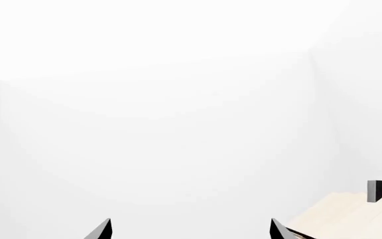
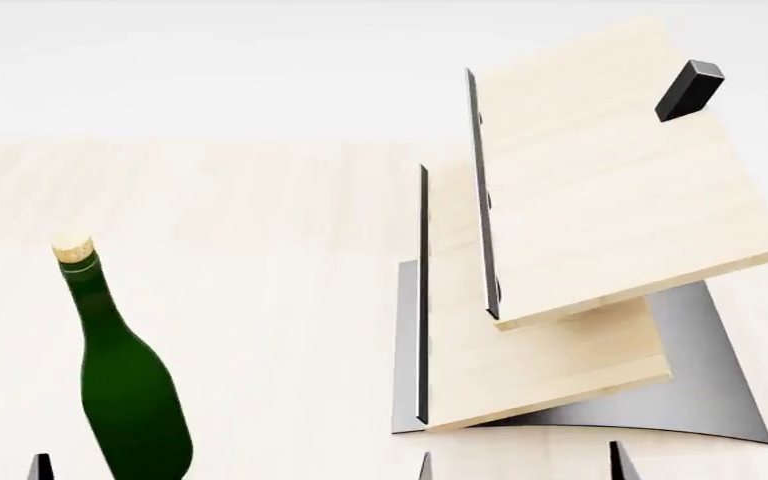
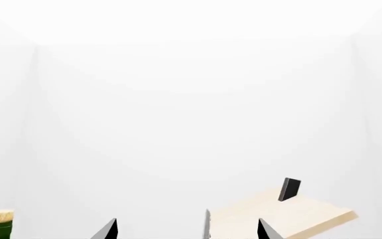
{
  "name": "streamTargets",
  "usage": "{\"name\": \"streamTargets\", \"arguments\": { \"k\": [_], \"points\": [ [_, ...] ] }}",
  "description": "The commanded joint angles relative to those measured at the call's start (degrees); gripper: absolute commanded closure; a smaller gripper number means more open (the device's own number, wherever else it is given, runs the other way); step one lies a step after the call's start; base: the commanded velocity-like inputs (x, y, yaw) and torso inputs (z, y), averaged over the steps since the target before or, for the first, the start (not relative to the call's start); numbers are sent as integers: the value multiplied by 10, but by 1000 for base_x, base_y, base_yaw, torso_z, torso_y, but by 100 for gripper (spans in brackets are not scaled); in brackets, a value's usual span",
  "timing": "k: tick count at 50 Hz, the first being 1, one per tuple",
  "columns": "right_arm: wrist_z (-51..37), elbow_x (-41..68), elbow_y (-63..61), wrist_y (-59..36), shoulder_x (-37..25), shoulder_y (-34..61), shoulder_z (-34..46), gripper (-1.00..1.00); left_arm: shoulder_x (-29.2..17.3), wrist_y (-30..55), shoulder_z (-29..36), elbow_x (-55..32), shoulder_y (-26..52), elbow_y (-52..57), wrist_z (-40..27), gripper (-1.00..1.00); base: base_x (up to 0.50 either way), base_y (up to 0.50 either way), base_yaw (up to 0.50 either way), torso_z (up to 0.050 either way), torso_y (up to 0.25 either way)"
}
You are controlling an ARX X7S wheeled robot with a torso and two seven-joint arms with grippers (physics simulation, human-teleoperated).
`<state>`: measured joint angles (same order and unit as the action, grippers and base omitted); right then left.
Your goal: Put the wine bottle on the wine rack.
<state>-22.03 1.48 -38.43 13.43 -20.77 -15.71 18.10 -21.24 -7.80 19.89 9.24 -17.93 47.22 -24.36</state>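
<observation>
Bottle standing on the table, clear of both grippers.

The wine bottle (image 2: 128, 385) stands upright left of the wine rack (image 2: 564, 260), well apart; the left gripper (image 1: 189, 230) and right gripper (image 3: 185, 230) are spread wide, each holding nothing.

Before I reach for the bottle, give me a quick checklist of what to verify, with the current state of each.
1. Wine bottle upright on the table: ok.
2. Bottle free, nothing gripping it: ok.
3. Left gripper open and empty: ok.
4. Right gripper open and empty: ok.
5. Wine rack boards bare, no bottle on them: ok.
6. Clearance around the bottle's base: cannot tell, it is cut off at the head view's edge.
</observation>
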Motion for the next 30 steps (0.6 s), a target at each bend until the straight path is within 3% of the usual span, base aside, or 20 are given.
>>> {"name": "streamTargets", "arguments": {
  "k": [1,15,30],
  "points": [
    [-1,-6,6,0,1,4,7,-100,-2,0,2,0,1,0,-2,-100,0,0,0,0,0],
    [12,-15,-18,-111,25,82,26,-100,-3,2,5,1,2,0,-4,-100,0,0,0,0,0],
    [39,-16,-24,-292,79,273,47,-100,-6,1,6,3,1,0,-7,-100,0,0,0,0,0]
  ]
}}
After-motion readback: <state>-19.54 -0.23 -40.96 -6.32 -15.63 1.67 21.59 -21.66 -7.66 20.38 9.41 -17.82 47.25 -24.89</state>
